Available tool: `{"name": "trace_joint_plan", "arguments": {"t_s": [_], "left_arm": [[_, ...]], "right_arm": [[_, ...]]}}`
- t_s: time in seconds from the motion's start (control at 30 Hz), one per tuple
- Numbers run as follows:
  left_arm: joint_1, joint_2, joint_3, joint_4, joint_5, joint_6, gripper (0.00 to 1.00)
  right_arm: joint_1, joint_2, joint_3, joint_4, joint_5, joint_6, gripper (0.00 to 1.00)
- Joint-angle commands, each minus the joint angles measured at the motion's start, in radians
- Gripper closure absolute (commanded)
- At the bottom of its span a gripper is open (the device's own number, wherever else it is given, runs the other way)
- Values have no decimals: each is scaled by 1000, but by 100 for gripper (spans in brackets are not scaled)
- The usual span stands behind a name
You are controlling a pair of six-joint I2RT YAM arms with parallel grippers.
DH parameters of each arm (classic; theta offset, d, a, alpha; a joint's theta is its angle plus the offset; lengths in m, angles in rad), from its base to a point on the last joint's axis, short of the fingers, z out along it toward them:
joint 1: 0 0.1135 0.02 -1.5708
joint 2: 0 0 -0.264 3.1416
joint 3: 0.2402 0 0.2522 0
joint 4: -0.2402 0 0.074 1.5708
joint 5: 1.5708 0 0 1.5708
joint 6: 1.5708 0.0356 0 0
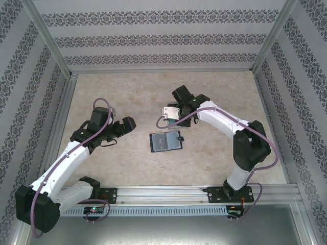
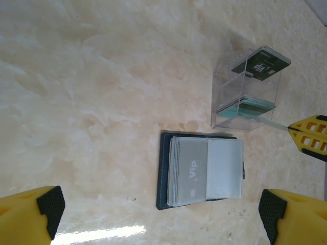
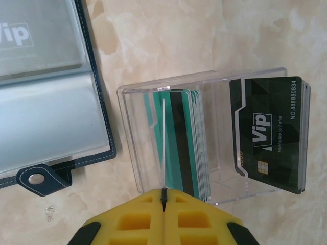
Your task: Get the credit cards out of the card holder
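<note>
Right gripper [image 3: 163, 204] is clamping a teal card's [image 2: 277, 123] edge in the clear box [image 3: 214, 87], a narrow gap from the card holder [image 3: 46, 102]; left gripper [image 2: 161, 210] is hovering, fingers spread.

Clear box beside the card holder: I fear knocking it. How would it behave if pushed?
The clear box looks rigid and light, so it would probably slide on the smooth table. The right gripper, jaws shut on a thin card standing inside, might drag or tip it.
</note>
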Motion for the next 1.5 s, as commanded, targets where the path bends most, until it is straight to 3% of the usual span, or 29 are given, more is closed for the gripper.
{"name": "trace_joint_plan", "arguments": {"t_s": [0.0, 0.87, 1.47], "left_arm": [[14, -15, -14, -9, 9, -9, 1], [25, -24, -8, -32, 7, -1, 1], [27, -16, -8, -26, 14, 0, 1]], "right_arm": [[-14, -17, -7, 18, -32, -27, 100], [-44, 37, -48, 77, -108, -66, 100], [-46, -41, -30, 15, -125, -80, 100]]}}
